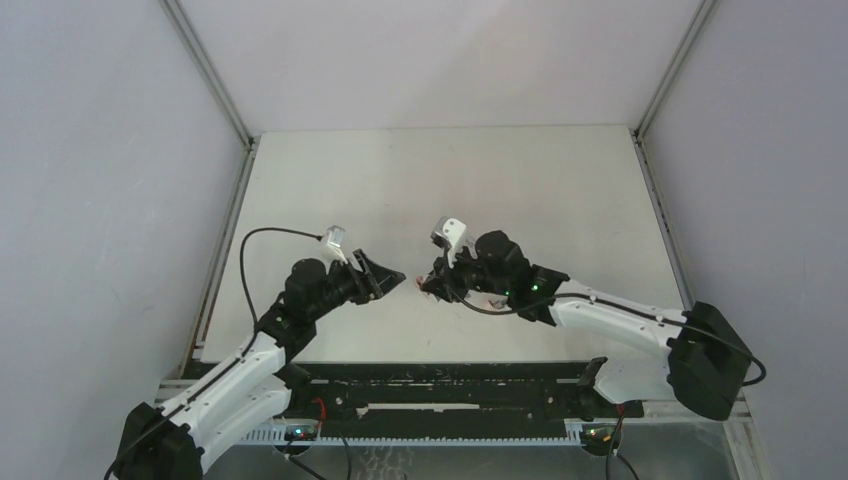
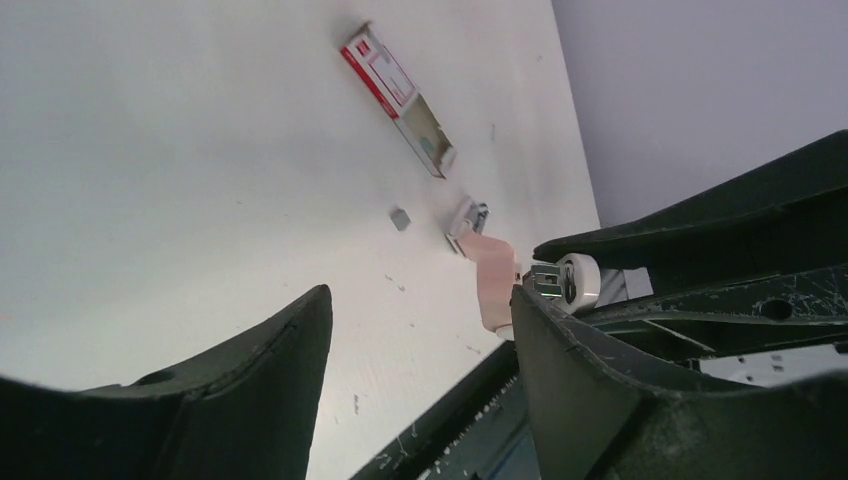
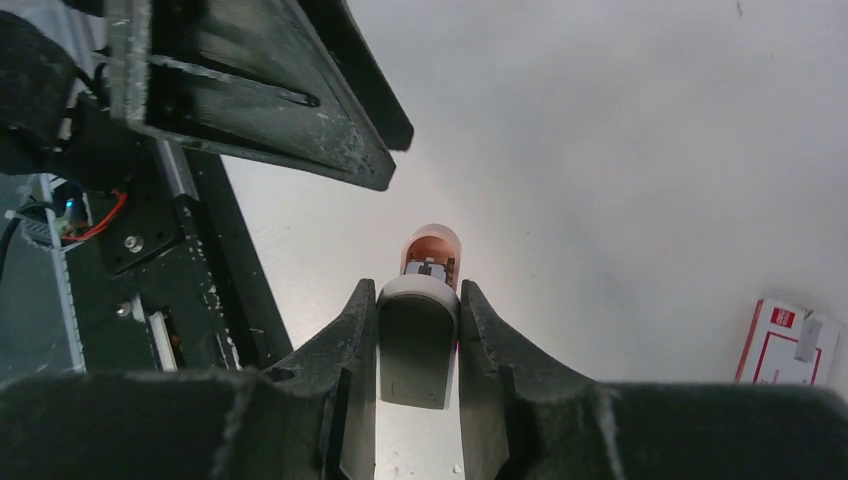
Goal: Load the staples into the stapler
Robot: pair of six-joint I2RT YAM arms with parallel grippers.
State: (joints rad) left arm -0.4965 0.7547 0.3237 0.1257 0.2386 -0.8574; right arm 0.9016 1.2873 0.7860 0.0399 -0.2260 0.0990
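My right gripper (image 3: 418, 296) is shut on the stapler (image 3: 420, 330), a stubby mini stapler. Its pale base is pinched between the two fingers and its pink nose (image 3: 432, 248) pokes out past the tips. In the left wrist view the same stapler (image 2: 495, 282) hangs well above the table beside my left gripper (image 2: 420, 300), which is open and holds nothing. From above, the two grippers (image 1: 392, 280) (image 1: 433, 284) face each other tip to tip near the table's front. The staples (image 2: 400, 218), a small grey block, lie loose on the table beyond the stapler, near their red-labelled box (image 2: 392, 88).
The staple box (image 3: 788, 345) lies flat at the right of the right wrist view. A small metal and pink piece (image 2: 467, 218) sits on the table just behind the held stapler. The black front rail (image 1: 440, 385) runs along the near table edge. Grey walls (image 1: 100, 200) enclose the table.
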